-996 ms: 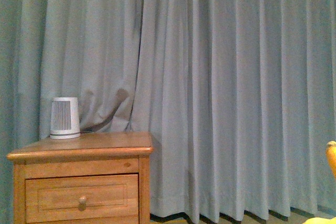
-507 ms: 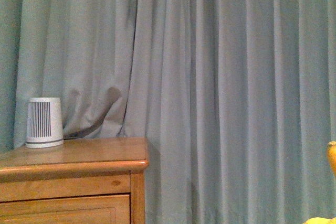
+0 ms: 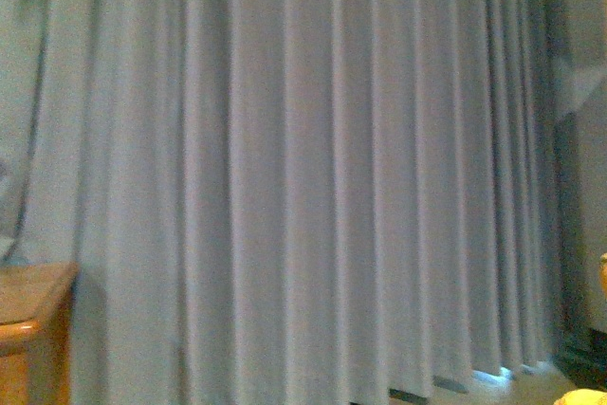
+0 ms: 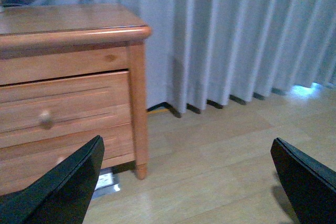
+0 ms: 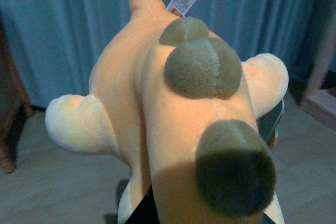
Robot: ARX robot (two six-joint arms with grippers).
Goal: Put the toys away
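Observation:
The toy is an orange-yellow plush animal [image 5: 157, 103] with olive-brown rounded bumps and a white tag [image 5: 181, 1], and it fills the right wrist view. My right gripper [image 5: 205, 216] is shut on it, the fingers almost wholly hidden under the plush. In the front view only slivers of the plush [image 3: 602, 274] show at the right edge. My left gripper [image 4: 189, 182] hangs open above the floor, its black fingers [image 4: 63, 187] spread wide with nothing between them.
A wooden nightstand [image 4: 68, 30] with drawers stands left of the left gripper; its corner [image 3: 33, 296] shows in the front view. Grey-blue curtains [image 3: 303, 177] hang behind to the pale wood floor [image 4: 220, 150]. A wooden frame [image 5: 320, 93] stands beside the plush.
The front view has swung right: the nightstand slid to the left edge and the white ribbed cylinder on it left the picture. The plush sliver stays at the right edge.

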